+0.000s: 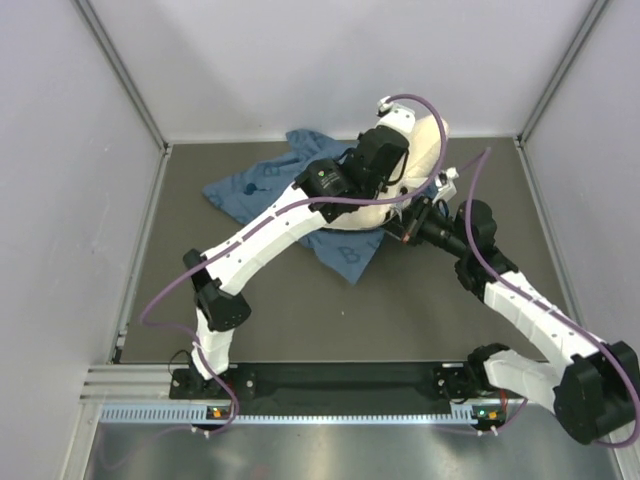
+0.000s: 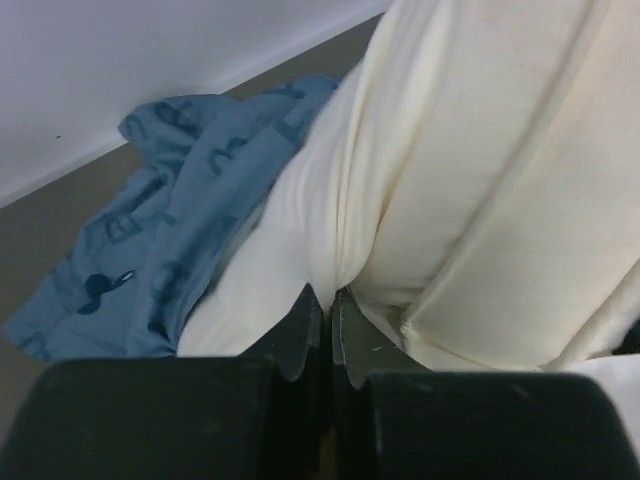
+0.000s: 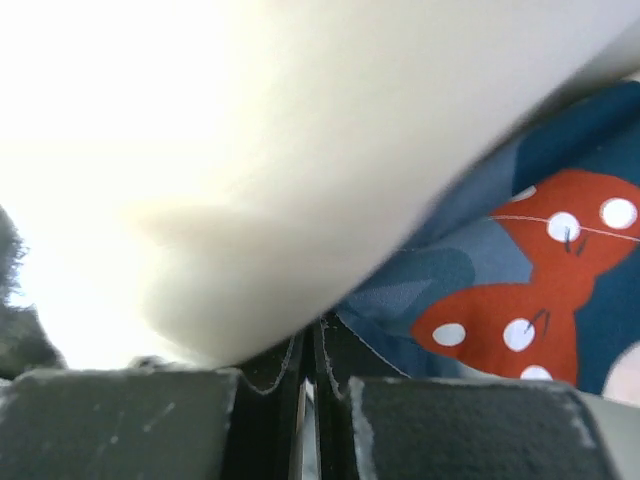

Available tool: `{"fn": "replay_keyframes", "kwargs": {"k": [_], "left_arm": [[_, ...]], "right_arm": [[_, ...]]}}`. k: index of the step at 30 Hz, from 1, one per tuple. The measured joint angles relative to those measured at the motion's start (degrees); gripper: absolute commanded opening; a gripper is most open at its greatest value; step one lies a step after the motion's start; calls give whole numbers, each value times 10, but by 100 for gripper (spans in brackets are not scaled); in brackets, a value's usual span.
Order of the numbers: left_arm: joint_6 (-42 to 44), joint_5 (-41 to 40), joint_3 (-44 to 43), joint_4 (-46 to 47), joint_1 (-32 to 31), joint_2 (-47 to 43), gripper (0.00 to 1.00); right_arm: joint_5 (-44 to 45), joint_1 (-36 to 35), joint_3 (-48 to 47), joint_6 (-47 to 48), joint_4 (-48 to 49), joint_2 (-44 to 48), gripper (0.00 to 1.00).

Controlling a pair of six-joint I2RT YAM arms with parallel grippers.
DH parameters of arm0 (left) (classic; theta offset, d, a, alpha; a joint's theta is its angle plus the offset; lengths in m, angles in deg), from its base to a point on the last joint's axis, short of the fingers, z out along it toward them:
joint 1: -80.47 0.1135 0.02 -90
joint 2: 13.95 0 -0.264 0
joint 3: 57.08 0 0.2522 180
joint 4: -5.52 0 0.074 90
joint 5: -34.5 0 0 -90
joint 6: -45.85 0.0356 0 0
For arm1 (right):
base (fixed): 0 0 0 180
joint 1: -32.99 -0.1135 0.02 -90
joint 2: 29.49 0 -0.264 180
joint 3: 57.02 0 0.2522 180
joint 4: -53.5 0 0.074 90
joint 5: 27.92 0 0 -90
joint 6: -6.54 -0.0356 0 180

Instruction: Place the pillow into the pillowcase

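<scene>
Both pressed together: left end effector (image 2: 325, 300) on pillow (image 2: 480, 150), right end effector (image 3: 312, 335) at pillowcase (image 3: 560, 270).

Soft, even light falls from overhead. The grey table (image 1: 300, 310) carries only faint shadows under the arms, and the metal strip (image 1: 330, 450) at 6 o'clock gleams. In the left wrist view the pillow (image 2: 480, 180) looks fairly crisp, while the left claw (image 2: 328, 320) at 6 o'clock is dark and smeared. The right wrist view is blurry: the pillow burns out white toward 10 o'clock, and the pillowcase (image 3: 560, 270) at 4 o'clock keeps its colour.
</scene>
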State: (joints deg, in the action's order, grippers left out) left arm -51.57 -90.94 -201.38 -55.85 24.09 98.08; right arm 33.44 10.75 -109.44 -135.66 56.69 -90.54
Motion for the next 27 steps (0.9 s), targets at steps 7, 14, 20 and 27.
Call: {"fn": "replay_keyframes", "kwargs": {"k": [7, 14, 20, 27], "left_arm": [[-47, 29, -55, -73, -21, 13, 0], [-95, 68, -15, -55, -4, 12, 0], [-121, 125, 111, 37, -29, -16, 0], [-139, 87, 116, 29, -86, -3, 3]], "right_arm": [[-40, -7, 49, 53, -124, 76, 0], [-16, -7, 21, 139, -299, 164, 0], [31, -7, 16, 179, -351, 277, 0], [81, -10, -29, 211, -513, 282, 0]]}}
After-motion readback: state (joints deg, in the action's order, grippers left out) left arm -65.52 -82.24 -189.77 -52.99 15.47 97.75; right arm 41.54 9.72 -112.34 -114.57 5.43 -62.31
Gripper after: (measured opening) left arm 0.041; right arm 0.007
